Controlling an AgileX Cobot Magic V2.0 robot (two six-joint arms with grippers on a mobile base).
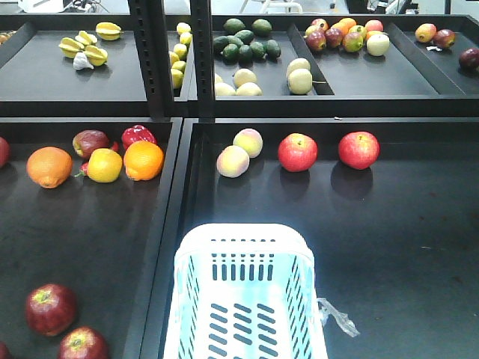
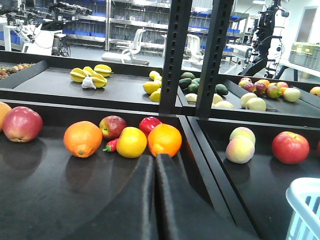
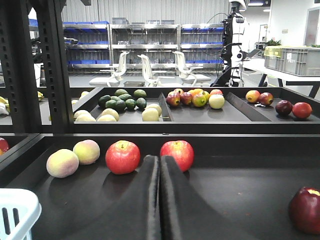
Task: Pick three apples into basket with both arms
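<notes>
The pale blue-white basket (image 1: 243,247) stands empty at the front centre, and its corner shows in both wrist views (image 2: 302,195) (image 3: 20,210). Two dark red apples (image 1: 51,308) (image 1: 82,344) lie in the left tray's front corner. Another apple (image 1: 90,142) sits among the oranges. Two brighter red apples (image 1: 297,152) (image 1: 358,149) lie at the back of the right tray. My left gripper (image 2: 155,158) is shut and empty, short of an orange (image 2: 164,140). My right gripper (image 3: 159,159) is shut and empty, pointing between the two red apples (image 3: 122,156) (image 3: 177,154). Neither arm shows in the front view.
Oranges (image 1: 49,166), a yellow apple (image 1: 105,164) and a red pepper (image 1: 138,134) crowd the left tray's back. Two peaches (image 1: 239,153) lie left of the red apples. A raised divider (image 1: 179,194) separates the trays. A dark red apple (image 3: 305,210) lies at the right. Black uprights (image 1: 153,60) rise behind.
</notes>
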